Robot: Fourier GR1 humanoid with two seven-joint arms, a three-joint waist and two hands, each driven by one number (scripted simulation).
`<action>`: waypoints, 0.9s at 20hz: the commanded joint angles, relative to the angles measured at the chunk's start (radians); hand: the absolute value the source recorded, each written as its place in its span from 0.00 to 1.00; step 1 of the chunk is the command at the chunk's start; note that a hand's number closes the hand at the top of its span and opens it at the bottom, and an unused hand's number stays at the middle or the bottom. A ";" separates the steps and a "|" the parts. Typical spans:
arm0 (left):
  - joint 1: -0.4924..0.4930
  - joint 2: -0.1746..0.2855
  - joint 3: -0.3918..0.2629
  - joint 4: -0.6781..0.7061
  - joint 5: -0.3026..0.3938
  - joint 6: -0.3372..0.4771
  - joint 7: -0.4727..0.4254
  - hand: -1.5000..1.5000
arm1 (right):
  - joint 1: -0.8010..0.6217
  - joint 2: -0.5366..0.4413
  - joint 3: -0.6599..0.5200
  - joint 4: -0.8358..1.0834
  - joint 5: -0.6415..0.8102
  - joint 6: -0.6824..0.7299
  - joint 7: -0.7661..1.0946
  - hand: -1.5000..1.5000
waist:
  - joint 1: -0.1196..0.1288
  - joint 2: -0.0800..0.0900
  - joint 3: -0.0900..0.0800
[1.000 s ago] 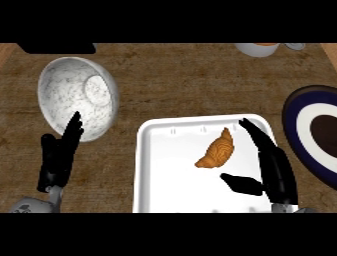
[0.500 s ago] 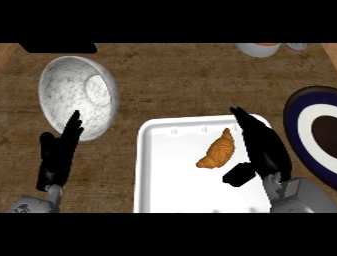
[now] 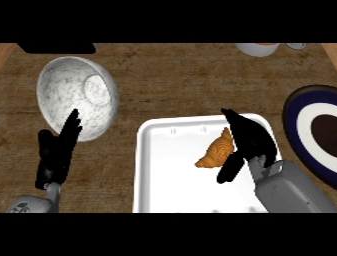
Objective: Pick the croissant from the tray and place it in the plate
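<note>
Two robot hands come in from the desk's near edge. The left robot hand (image 3: pixel 55 155) is held open and at rest near the desk's near left corner, fingers pointing away, well apart from the tray (image 3: pixel 171 185). The right robot hand (image 3: pixel 251 142) is set over the tray's right side, fingers fairly straight and thumb spread wide, with nothing gripped. The croissant (image 3: pixel 217 149) is found in the tray's right half, just left of that robot hand; whether they touch cannot be told. Its long axis runs from near-left to far-right, at a steep angle to the fingers, with the thumb by its near end. The right robot hand is judged much the nearer for the grasp. The plate (image 3: pixel 295 125) lies just beyond the tray's right edge, at the desk's right edge. A marbled bowl (image 3: pixel 67 90) is seen farther off on the left.
</note>
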 commanded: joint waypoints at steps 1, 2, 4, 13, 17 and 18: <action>-0.063 -0.029 0.035 0.052 -0.027 -0.016 0.011 0.50 | -0.025 0.050 -0.045 0.097 0.027 0.055 -0.015 0.00 | -0.004 0.000 0.000; -0.022 -0.053 -0.004 -0.014 -0.065 0.023 0.051 0.50 | -0.022 0.059 -0.045 0.071 0.039 0.080 0.009 0.00 | -0.003 -0.001 0.000; -0.059 -0.045 0.034 0.042 -0.068 -0.006 0.030 0.50 | 0.009 0.104 -0.015 0.105 0.090 0.041 -0.009 0.00 | -0.004 0.000 0.000; 0.025 -0.079 0.078 0.001 -0.101 -0.085 0.012 0.50 | 0.053 0.145 -0.112 0.132 0.155 0.094 -0.121 0.00 | -0.004 0.000 0.000; 0.054 -0.090 0.100 -0.036 -0.116 -0.092 0.005 0.50 | -0.001 0.202 -0.139 0.222 0.187 0.115 -0.124 0.00 | -0.001 0.000 0.000; 0.073 -0.075 0.129 -0.042 -0.093 -0.134 0.008 0.50 | 0.024 0.180 -0.174 0.163 0.190 0.131 -0.123 0.00 | -0.002 -0.001 0.000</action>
